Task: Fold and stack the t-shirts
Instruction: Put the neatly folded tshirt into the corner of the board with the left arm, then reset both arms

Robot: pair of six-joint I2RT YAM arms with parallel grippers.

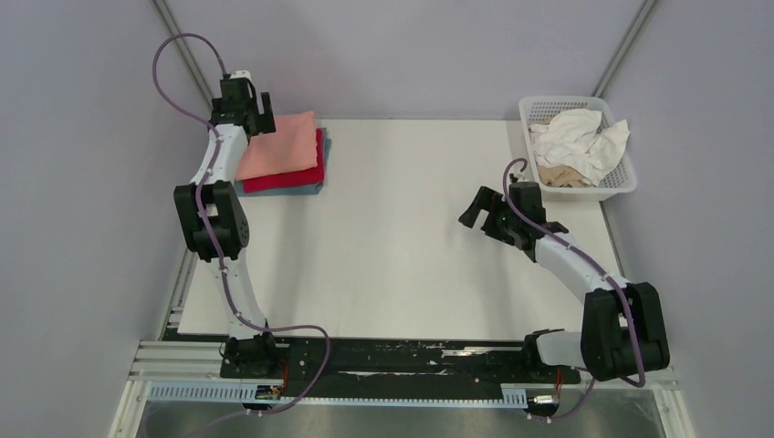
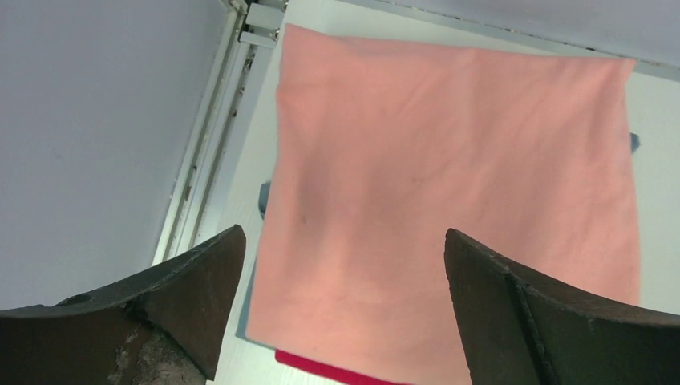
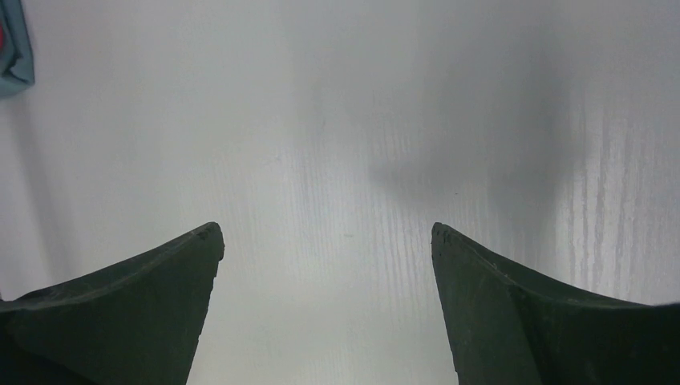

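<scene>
**Top external view: three folded shirts in a stack, the others in the basket**

At the far left of the table [image 1: 392,265] there is a neat stack. The salmon-pink t-shirt [image 1: 278,144] is on top, the red t-shirt [image 1: 292,176] is under it, and the grey-blue t-shirt [image 1: 290,191] is at the bottom, with only its edges showing. The left gripper [image 2: 341,233] hangs over the left part of the stack; its jaws are wide apart and hold nothing. The right gripper [image 3: 327,233] is over bare table, right of the centre; its jaws are also wide apart and empty. The basket [image 1: 621,187] stands at the far right corner. Crumpled white t-shirts [image 1: 580,137] lie in it, and a beige t-shirt [image 1: 559,175] lies partly under them.
</scene>
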